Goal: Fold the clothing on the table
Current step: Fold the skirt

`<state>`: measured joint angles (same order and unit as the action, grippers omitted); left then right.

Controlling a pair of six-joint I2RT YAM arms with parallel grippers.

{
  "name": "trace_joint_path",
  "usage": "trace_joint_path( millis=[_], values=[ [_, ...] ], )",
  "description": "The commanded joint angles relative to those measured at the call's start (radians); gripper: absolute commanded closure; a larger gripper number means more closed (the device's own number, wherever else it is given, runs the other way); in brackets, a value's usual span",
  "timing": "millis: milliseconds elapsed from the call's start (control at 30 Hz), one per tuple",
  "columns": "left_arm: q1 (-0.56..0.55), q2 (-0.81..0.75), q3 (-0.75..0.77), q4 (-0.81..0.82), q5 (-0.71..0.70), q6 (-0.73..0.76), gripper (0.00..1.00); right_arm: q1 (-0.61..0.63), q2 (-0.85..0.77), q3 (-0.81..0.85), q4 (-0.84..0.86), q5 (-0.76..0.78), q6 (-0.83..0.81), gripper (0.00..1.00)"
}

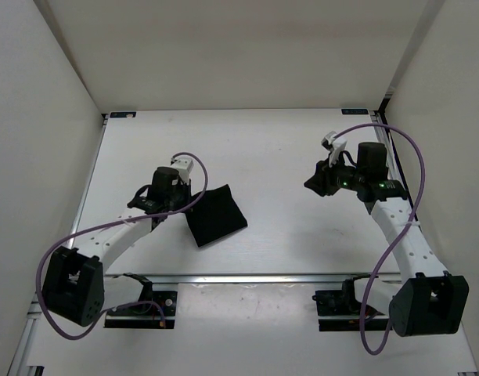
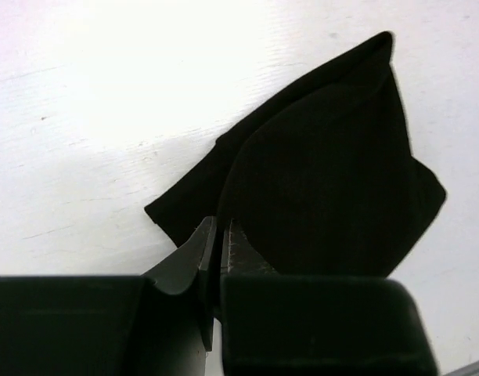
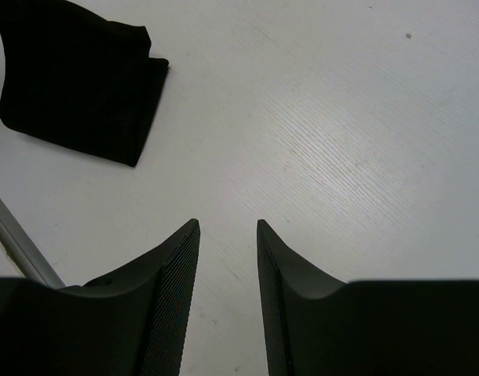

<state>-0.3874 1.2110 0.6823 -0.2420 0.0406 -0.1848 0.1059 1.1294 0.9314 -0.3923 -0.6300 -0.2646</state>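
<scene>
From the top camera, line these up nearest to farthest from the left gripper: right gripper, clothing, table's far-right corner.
1. clothing, right at the left gripper.
2. right gripper, across on the right.
3. table's far-right corner, at the back.

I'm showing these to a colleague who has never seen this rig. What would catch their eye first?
The black clothing stands out most, a partly folded dark patch on the white table, left of centre. The left claw is closed at the fabric's back-left corner, apparently pinching it. The right claw hangs open above bare tabletop, well to the right of the fabric.
</scene>
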Motion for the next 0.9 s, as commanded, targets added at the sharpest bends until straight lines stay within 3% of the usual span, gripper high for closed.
trace_joint_path(
  millis=[0,100,200,300,433,533,600,667,867],
  values=[
    [0.013,0.033,0.013,0.021,-0.039,-0.011,0.88,0.005,-0.034,-0.009,0.015,-0.02,0.005,0.59],
    [0.025,0.068,0.019,0.029,-0.08,-0.028,0.84,0.009,-0.042,-0.019,0.017,-0.014,0.004,0.59],
    [0.047,0.094,0.025,0.029,-0.113,-0.042,0.73,0.002,-0.052,-0.023,0.01,-0.023,0.01,0.59],
    [0.07,0.117,0.045,0.02,-0.137,-0.045,0.25,0.006,-0.057,-0.032,0.003,-0.023,0.008,0.59],
    [0.061,0.078,0.101,-0.028,-0.183,-0.039,0.2,0.006,-0.069,-0.043,0.003,-0.034,0.014,0.58],
    [-0.013,0.012,0.115,-0.022,-0.1,-0.021,0.33,-0.003,-0.077,-0.049,0.009,-0.031,0.022,0.59],
    [0.004,-0.031,0.089,0.042,0.087,-0.063,0.75,0.003,-0.077,-0.062,0.016,-0.045,0.03,0.59],
    [0.06,-0.037,0.054,0.088,0.264,-0.115,0.97,0.002,-0.082,-0.071,0.02,-0.045,0.042,0.59],
    [0.099,0.073,0.002,0.142,0.422,-0.146,1.0,0.005,-0.077,-0.08,0.026,-0.046,0.045,0.58]
  ],
)
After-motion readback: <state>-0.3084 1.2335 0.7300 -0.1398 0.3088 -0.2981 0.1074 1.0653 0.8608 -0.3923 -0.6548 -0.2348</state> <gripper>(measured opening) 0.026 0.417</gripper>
